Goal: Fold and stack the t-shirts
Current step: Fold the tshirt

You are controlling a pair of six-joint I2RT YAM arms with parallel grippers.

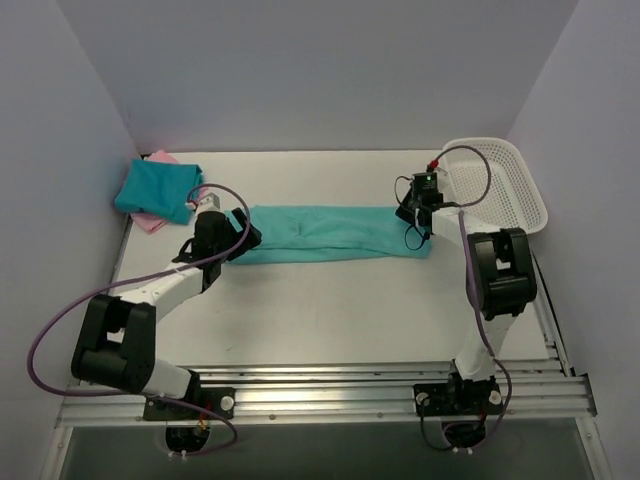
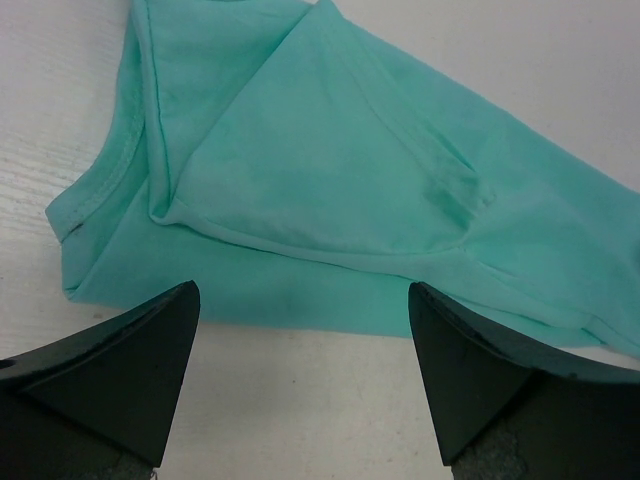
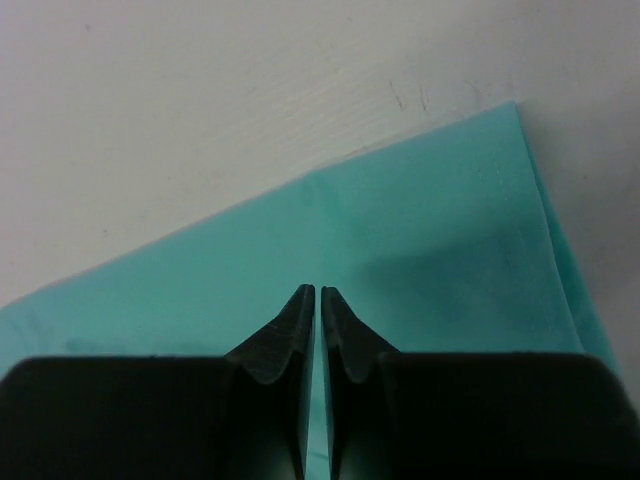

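The light teal shirt (image 1: 330, 235) lies on the table (image 1: 330, 310) as a long, narrow folded band running left to right across the middle. The left gripper (image 1: 240, 235) sits at the band's left end. In the left wrist view its fingers (image 2: 130, 350) are spread wide, just short of the cloth. That view also shows the neckline, a folded-in sleeve and the hem edge of the shirt (image 2: 300, 170).

The right gripper (image 1: 412, 215) is at the band's right end, near the far corner. In the right wrist view its fingers (image 3: 295, 330) are pressed almost together, with only a thin slit between them. The tips rest over the shirt (image 3: 420, 230), just inside its stitched edge. The cloth there looks flat, and whether any is caught between the tips cannot be told.

At the far left corner the dark teal shirt (image 1: 158, 188) lies folded on top of the pink shirt (image 1: 150, 222), well apart from the band. A white basket (image 1: 520, 170) stands at the far right, just beyond the right gripper.
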